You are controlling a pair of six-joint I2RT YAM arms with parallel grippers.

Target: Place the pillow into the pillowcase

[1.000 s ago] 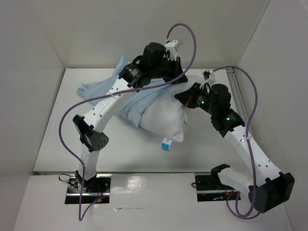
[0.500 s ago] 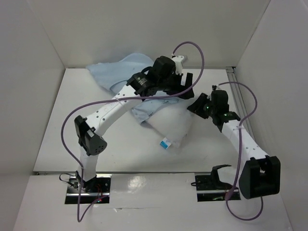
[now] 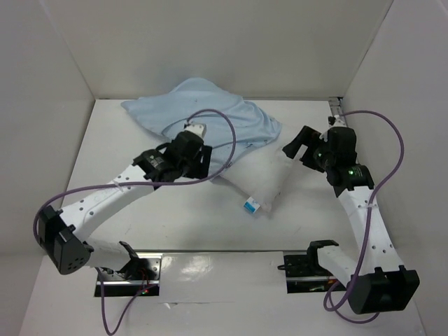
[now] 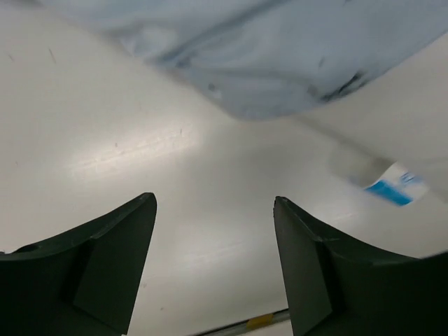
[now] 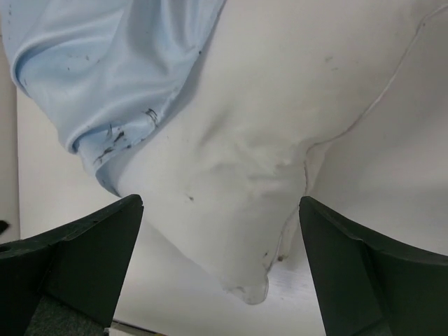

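Overhead view of a white table (image 3: 105, 161) walled on three sides. The light blue pillowcase (image 3: 203, 112) lies wrinkled toward 12 o'clock and covers the far end of the white pillow (image 3: 266, 175). The pillow's bare end sticks out toward 5 o'clock, with a small blue-and-white tag (image 3: 252, 206) at its near corner. The left gripper (image 4: 213, 201) is at the pillow's 9 o'clock, just beside the pillowcase edge, its jaws spread apart and holding nothing, with bare table beneath. The right gripper (image 5: 220, 201) is at the pillow's 3 o'clock, jaws spread wide and empty, looking down on the pillow's corner.
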